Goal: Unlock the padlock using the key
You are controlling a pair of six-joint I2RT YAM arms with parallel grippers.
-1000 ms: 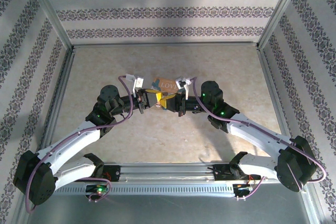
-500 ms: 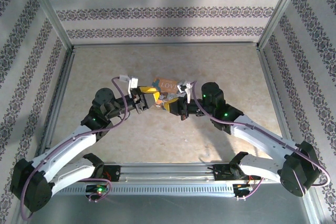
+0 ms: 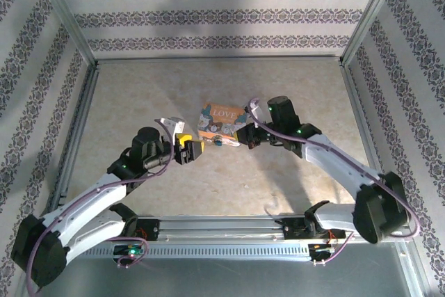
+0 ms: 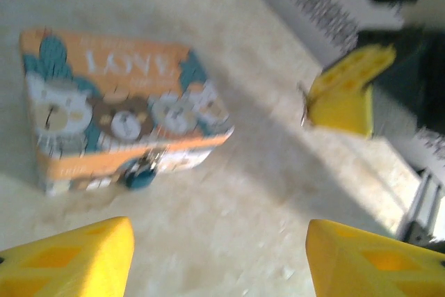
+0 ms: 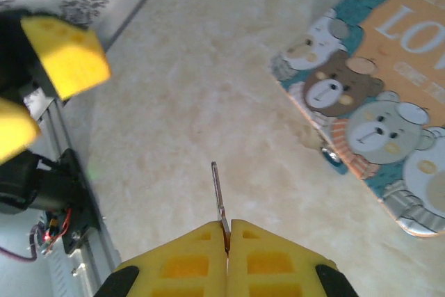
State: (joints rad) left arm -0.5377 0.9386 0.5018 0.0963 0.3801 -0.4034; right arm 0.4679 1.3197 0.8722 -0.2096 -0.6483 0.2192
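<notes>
So both arms have backed off the box since a second ago: they were close together above it, and now it lies flat on the table (image 3: 139,95) with nobody touching it. The left arm pulled back toward the near-left.

Nearest in, the left arm stretches up from its base, wrist aimed right, and the left gripper (image 3: 191,149) sits short of the box's near-left corner, yellow fingers (image 4: 69,255) spread wide with nothing between them.

The right arm bends at the elbow, forearm pointing left, so the right gripper (image 5: 228,231) sits just off the box's right end. It's clamped tight on the key (image 5: 218,196), which sticks straight out from between the pads.

The padlock (image 5: 334,158) hangs at the box's near edge, teal body down by the table and apart from the key tip.

The box (image 3: 221,122) has cartoon bears and "LOVE" in big white letters on orange. The smaller print is too blurry to read.
</notes>
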